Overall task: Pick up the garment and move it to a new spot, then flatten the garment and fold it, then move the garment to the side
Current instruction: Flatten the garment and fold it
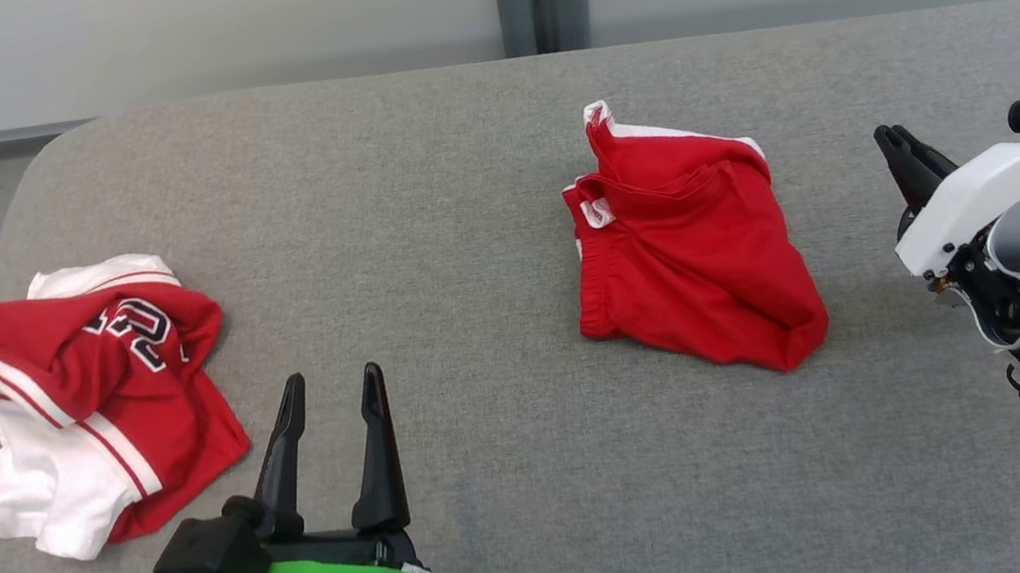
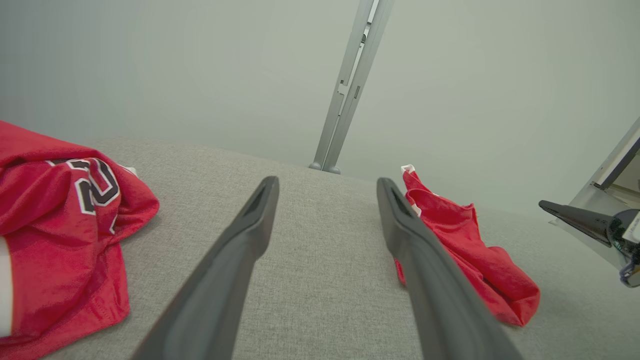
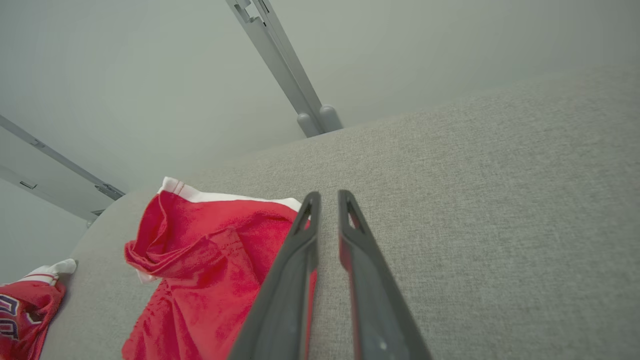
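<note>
My left gripper (image 1: 332, 379) hovers over the grey fabric-covered counter (image 1: 454, 184), jaws released wide and empty, ready for a corner; my right gripper (image 1: 894, 136) has its jaws nearly clenched, a thin gap between them, grasping nothing. The crumpled plain red garment with white trim (image 1: 695, 269), my likely target, lies bunched between both pairs of jaws, nearer the right pair; the red-and-white numbered jersey (image 1: 92, 399) sits left of the left jaws, apart, probably set aside.

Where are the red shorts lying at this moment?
In the head view the red shorts lie crumpled on the grey fabric-covered table, right of centre, between the left gripper and the right gripper and touching neither.
</note>
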Available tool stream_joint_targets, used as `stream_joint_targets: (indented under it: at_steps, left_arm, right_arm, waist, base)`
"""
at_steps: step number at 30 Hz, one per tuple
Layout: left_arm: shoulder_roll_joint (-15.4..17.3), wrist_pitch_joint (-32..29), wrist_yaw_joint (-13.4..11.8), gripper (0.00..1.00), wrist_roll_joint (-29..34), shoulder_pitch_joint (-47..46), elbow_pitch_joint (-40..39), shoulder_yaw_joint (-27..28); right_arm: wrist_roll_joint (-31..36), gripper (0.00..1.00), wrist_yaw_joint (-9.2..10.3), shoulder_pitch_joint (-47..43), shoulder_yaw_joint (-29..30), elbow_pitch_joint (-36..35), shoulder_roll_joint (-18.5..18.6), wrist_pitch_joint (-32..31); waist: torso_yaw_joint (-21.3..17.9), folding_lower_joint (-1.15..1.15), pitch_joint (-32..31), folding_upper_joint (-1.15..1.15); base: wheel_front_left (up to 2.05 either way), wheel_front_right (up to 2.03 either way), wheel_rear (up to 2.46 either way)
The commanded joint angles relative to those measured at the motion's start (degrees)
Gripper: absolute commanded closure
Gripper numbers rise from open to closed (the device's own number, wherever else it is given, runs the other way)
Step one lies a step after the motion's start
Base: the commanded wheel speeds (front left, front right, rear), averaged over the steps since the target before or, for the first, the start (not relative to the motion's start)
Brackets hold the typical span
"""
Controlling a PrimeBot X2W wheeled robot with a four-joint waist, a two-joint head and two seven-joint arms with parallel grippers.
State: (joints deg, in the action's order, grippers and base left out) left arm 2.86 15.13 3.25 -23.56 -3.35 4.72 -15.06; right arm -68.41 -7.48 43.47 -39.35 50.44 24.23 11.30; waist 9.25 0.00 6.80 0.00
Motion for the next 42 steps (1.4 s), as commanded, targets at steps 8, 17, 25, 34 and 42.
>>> stream_joint_targets:
  at_steps: [8, 17, 25, 34, 42]
  left_arm:
    - [0.1, 0.0, -0.6, 0.0, 0.2, -2.2, -0.1, -0.6]
    - [0.1, 0.0, -0.8, 0.0, 0.4, -1.1, 0.6, 0.1]
    - [0.1, 0.0, -0.6, 0.0, 0.9, 0.0, 1.0, 0.1]
    - [0.1, 0.0, -0.4, 0.0, 1.5, 1.3, 0.5, 2.1]
    - [0.1, 0.0, -0.5, 0.0, 3.1, 2.8, -1.0, 5.6]
  right_arm:
    - [-0.8, 1.0, -0.02, 3.1, -4.0, 4.8, -2.5, -8.8]
    - [-7.4, 1.0, -0.03, -1.4, -4.1, -1.0, -5.7, -10.1]
    - [-8.5, 1.0, -0.03, -7.0, -8.9, -13.0, -8.7, -9.1]
    - [-4.8, 1.0, -0.03, -7.2, -11.3, -21.8, -4.9, -1.0]
    - [3.9, 0.18, -0.03, -7.5, -5.9, -25.5, 2.4, 3.7]
  waist:
    - [5.7, 0.0, 4.2, 0.0]
    - [6.8, 0.0, 2.4, 0.0]
    - [5.1, 0.0, 0.2, 0.0]
    - [2.1, 0.0, -2.5, 0.0]
    - [-3.2, 0.0, -4.9, 0.0]
  base:
    - [0.0, 0.0, 0.0]
    - [0.0, 0.0, 0.0]
    - [0.0, 0.0, 0.0]
    - [0.0, 0.0, 0.0]
    - [0.0, 0.0, 0.0]
